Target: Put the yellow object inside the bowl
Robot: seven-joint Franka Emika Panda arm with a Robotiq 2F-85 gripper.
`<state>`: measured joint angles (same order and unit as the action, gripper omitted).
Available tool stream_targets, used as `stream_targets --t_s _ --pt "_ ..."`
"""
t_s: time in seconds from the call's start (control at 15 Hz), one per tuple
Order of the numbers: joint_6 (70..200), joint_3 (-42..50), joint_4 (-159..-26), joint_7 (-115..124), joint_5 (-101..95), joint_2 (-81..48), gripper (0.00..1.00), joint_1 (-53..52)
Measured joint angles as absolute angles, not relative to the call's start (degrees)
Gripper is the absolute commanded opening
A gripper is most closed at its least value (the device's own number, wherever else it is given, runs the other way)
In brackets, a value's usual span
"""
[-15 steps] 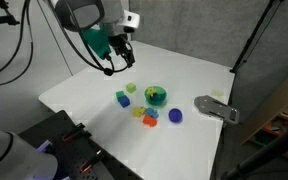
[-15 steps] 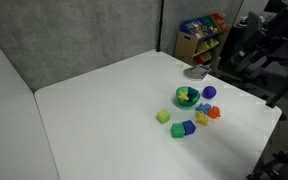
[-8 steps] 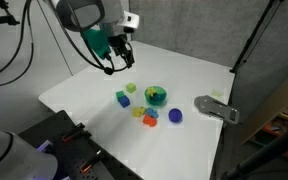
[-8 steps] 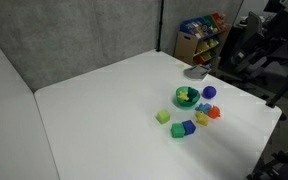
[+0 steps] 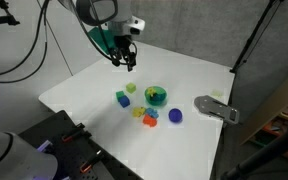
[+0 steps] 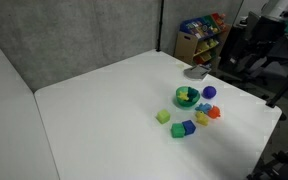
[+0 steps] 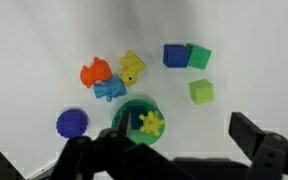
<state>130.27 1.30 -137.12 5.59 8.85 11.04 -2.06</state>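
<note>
The green bowl point(image 7: 136, 102) stands on the white table among small toy pieces, and a yellow star-shaped piece point(image 7: 150, 122) lies inside it. A bright yellow piece point(image 7: 132, 66) lies on the table beside an orange piece point(image 7: 95, 72). The bowl also shows in both exterior views point(image 5: 156, 97) point(image 6: 187, 97), with the yellow piece close by point(image 5: 139, 112) point(image 6: 202, 118). My gripper point(image 5: 127, 60) point(image 7: 177, 118) is open and empty. It hangs high above the table, back from the cluster of pieces.
A blue ball point(image 7: 71, 123) lies by the bowl. Blue point(image 7: 174, 55), green point(image 7: 198, 56) and pale yellow-green point(image 7: 201, 92) cubes and a light blue piece point(image 7: 109, 90) lie around it. A grey flat object point(image 5: 216, 108) sits near the table edge. Shelves with toys point(image 6: 204, 30) stand behind the table.
My gripper has moved a little down in the exterior view. The toy pieces and the bowl have not moved.
</note>
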Motion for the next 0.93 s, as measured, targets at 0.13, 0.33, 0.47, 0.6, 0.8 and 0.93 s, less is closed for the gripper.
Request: stream_targets --t_s 0.13,0.33,0.47,0.6,0.8,0.93 --pt "129.01 1.00 -135.00 7.70 7.32 7.80 1.00 -1.78" --pt "128.58 0.58 -132.94 10.20 5.61 2.76 1.00 -1.76" --pt "128.68 0.23 -132.02 11.60 4.26 -0.33 1.00 -1.79" --pt "129.43 -0.04 -131.59 13.05 2.48 -2.96 1.00 -1.91" --pt "132.00 -0.11 -131.47 14.53 0.11 -6.31 1.00 -2.12" --pt "134.88 -0.10 -131.48 15.75 -1.57 -8.36 1.00 -2.12"
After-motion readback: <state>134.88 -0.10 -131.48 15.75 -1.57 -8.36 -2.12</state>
